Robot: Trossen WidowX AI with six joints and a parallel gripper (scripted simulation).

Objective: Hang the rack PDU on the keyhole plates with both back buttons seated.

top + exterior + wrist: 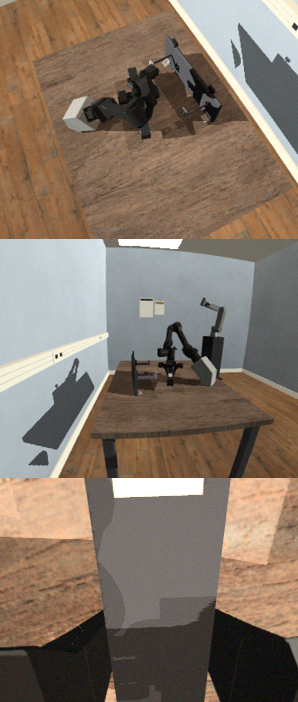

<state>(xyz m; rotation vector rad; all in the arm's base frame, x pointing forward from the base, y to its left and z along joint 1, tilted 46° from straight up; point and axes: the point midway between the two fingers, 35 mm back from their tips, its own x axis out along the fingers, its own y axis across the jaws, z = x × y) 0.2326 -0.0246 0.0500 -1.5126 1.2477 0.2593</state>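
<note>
The rack PDU [160, 568] is a long grey bar held just above the wooden table. In the wrist view it runs straight up the middle, with a white patch at its far end. My gripper [155, 609] is shut on the PDU, one black finger on each long side. In the top view the arm hides most of the bar; its two ends stick out, one above and one below the gripper [143, 112]. In the exterior view the gripper [170, 368] points down onto the PDU [170, 381]. The stand [191, 79] carries two arms [161, 60] [193, 110] pointing towards me; the keyhole slots are too small to make out.
The arm's pale base block [78, 114] sits at the table's left side. The stand [134, 374] is upright near the table edge by the blue wall. A second arm on a black pedestal [213, 351] stands behind the table.
</note>
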